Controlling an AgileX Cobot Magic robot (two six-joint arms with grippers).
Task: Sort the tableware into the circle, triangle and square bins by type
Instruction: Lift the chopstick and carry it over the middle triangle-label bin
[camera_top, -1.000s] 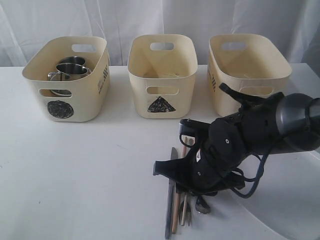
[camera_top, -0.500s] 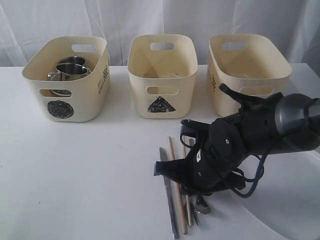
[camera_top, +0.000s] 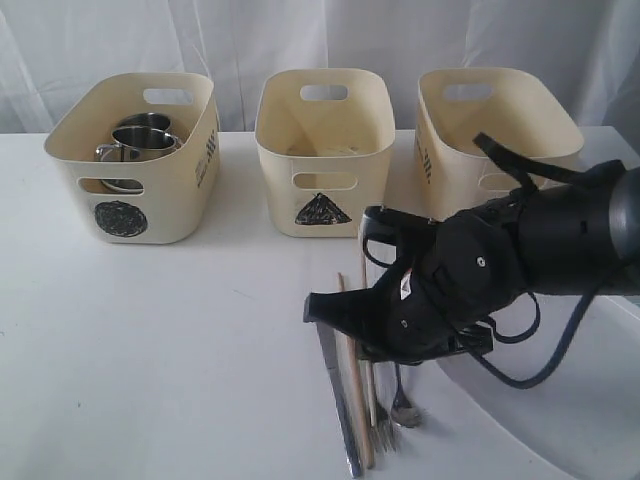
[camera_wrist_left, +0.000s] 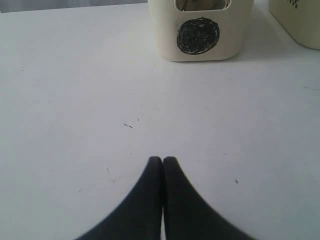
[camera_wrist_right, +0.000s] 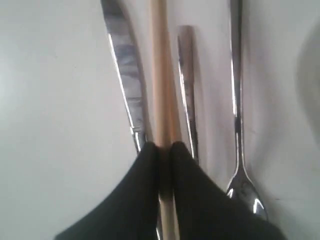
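Right pincer (camera_wrist_right: 163, 148) clamped on one chopstick, one finger each side of shaft. Other chopstick lies lower centre of exterior view on worktop (camera_top: 180, 330), between knife (camera_wrist_right: 125, 80) and fork (camera_wrist_right: 187, 85); spoon (camera_wrist_right: 237, 100) beyond fork. Versus half second ago: right arm higher and further right in frame, fork and spoon heads now uncovered; rest of cutlery row unmoved. Left pincer (camera_wrist_left: 162, 161) closed on nothing, above worktop, circle bin (camera_wrist_left: 200, 35) ahead of it.

So the right claw (camera_top: 352, 340) sits low over the knife (camera_top: 337, 400), one chopstick, fork (camera_top: 381, 436) and spoon (camera_top: 403, 408) lying side by side near-right on the bench (camera_top: 180, 340), and the far-left circle tub (camera_top: 130, 190) has steel mugs (camera_top: 142, 140) in it.
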